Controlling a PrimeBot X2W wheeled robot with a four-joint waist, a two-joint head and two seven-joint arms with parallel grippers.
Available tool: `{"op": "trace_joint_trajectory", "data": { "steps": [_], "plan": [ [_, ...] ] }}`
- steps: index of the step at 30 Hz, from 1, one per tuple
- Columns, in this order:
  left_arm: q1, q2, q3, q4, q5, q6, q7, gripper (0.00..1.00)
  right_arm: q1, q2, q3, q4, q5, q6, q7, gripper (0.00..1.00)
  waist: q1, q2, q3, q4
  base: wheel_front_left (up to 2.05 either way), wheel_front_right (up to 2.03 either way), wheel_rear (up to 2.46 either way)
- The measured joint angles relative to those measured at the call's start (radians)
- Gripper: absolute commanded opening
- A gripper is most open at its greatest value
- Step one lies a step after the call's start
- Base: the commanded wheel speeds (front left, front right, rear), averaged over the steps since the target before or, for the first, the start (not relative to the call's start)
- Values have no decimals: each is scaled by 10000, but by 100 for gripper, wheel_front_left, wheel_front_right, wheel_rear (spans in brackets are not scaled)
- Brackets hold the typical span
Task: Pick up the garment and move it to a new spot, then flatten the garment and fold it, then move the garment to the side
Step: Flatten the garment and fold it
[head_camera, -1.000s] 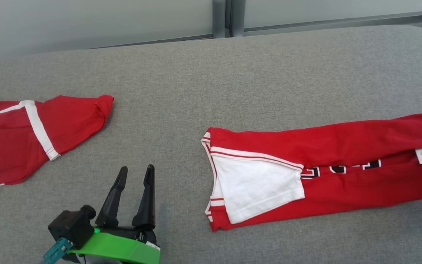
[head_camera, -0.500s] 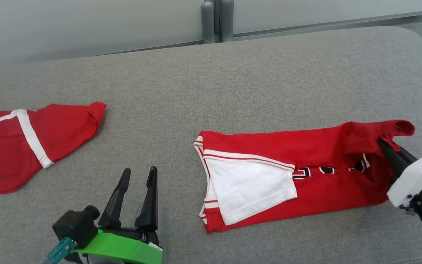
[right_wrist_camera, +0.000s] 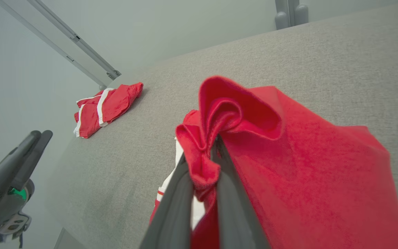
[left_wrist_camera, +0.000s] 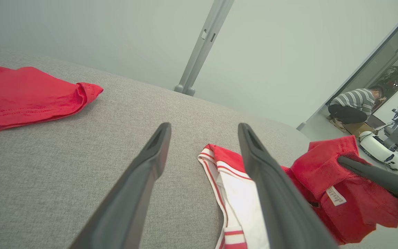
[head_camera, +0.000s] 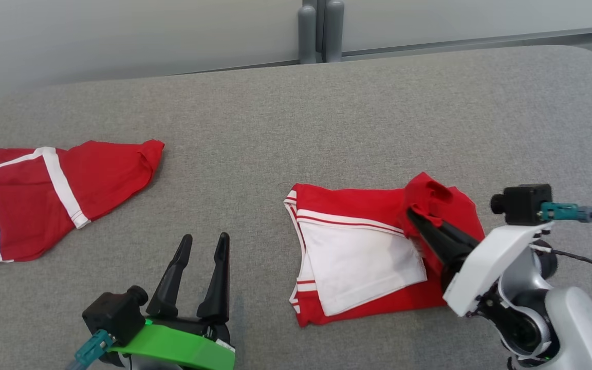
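While your right jaws are clenching its bunched end, the red-and-white garment (head_camera: 357,262) is lying doubled; a second garment (head_camera: 23,205) is lying beyond your released left jaws.

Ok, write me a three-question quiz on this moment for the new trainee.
1. True or false: the right tool is shut on a bunched red fold of the garment.
2. The left tool is: A) shut on the garment; B) open and holding nothing; C) shut on nothing.
3. On which of the robot's sides does the other red piece lie?

Key: 1 true; 2 B; 3 its left.
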State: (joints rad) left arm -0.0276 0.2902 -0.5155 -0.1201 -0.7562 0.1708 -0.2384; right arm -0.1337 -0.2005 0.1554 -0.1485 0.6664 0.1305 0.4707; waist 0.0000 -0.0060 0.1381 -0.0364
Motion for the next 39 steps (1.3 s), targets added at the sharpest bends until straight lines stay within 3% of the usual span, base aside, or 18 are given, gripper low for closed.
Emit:
{"op": "trace_joint_trajectory", "data": {
  "steps": [9,25,27,28,29,39],
  "plan": [
    [-144,-148,-144,88,0,-115,8,100,-693,840,1473,1450,-303,0,-562,0,1,0,-98,460,0,0,0],
    [-229,-320,-320,303,-2,-259,-21,100,-2453,1452,2086,5703,-1221,0,-1971,0,1,0,-176,1196,0,0,0],
    [-230,-322,-316,322,-4,-268,-50,100,-2573,1482,2111,6000,-1264,0,-2125,44,1,0,-187,1224,0,0,0],
    [-230,-324,-320,330,-4,-268,-50,100,-2620,1484,2144,6075,-1250,0,-2201,87,1,0,-195,1234,0,0,0],
    [-230,-326,-322,334,-4,-268,-50,100,-2658,1486,2190,6086,-1206,0,-2280,100,0,0,-200,1238,0,0,0],
    [-198,-326,-395,353,-15,-257,-50,100,-2795,1517,2731,4920,-171,0,-2564,100,1,0,-320,1064,0,0,0]
  ]
}}
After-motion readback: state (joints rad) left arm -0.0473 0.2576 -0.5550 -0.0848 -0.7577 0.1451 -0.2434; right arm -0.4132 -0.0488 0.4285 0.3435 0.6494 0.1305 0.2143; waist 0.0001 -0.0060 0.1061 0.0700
